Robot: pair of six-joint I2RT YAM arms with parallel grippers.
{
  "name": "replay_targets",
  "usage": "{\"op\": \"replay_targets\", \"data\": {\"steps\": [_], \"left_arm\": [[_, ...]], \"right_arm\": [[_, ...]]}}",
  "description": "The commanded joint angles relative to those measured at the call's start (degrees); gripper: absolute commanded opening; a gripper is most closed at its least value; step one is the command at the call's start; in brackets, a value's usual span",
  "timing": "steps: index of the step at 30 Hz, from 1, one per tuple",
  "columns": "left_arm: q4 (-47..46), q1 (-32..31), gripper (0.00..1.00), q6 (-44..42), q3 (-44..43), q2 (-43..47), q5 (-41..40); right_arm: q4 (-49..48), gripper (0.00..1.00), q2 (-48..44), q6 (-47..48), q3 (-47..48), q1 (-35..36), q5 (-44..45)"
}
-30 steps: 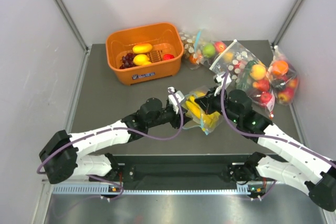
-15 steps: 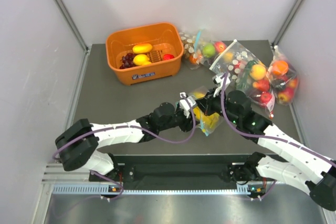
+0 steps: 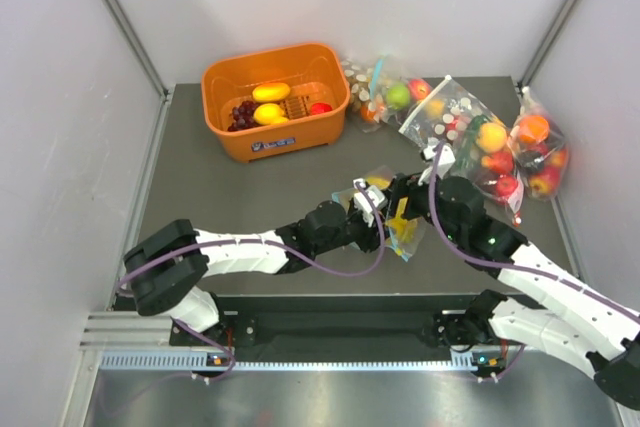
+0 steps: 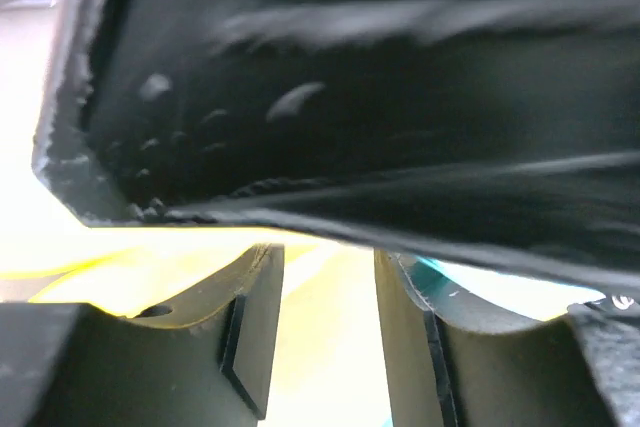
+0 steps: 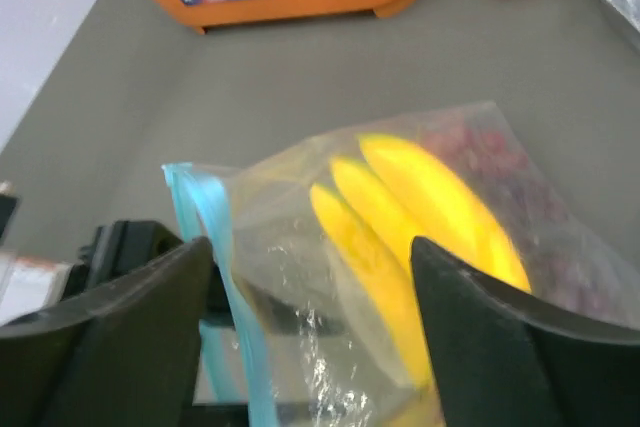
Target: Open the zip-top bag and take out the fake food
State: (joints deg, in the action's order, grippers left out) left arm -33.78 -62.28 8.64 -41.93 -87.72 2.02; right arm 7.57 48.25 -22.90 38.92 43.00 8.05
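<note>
Zip-top bag [image 5: 300, 287], bananas [image 5: 420, 207] inside: opening step, likely. Right claw [image 5: 310, 247] released, astride bag. Left claw [image 4: 325, 257]: grip cannot be told. Next: pinch zip strip [image 5: 200, 217], pull apart.

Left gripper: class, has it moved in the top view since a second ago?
Yes. The left gripper has shifted right, farther from the orange basket.

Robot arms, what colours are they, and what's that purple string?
Both the left arm and right arm have white tube sections joined by chunky round black joints. A thin purple cable loops along each. The left gripper and right gripper each end in two dark, blocky fingers.
</note>
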Motion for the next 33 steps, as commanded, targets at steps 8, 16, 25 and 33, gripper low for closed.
{"op": "replay_targets", "data": {"steps": [8, 16, 25, 33], "left_arm": [[-12.09, -0.21, 0.47, 3.04, 1.77, -2.36, 1.84], [-16.49, -0.65, 0.48, 4.89, 2.12, -2.8, 5.1], [-16.84, -2.84, 0.49, 5.59, -0.52, -7.63, 7.03], [-19.22, -5.13, 0.5, 5.24, -1.13, -7.37, 5.54]], "right_arm": [[8.43, 0.88, -8.07, -10.58, -5.69, -0.37, 13.92], [8.69, 0.88, -12.82, -14.9, -11.05, -2.22, 15.85], [9.13, 0.87, -15.9, -16.13, -13.69, -2.75, 15.94], [9.13, 0.82, -15.64, -16.48, -14.57, -3.19, 15.15]]}}
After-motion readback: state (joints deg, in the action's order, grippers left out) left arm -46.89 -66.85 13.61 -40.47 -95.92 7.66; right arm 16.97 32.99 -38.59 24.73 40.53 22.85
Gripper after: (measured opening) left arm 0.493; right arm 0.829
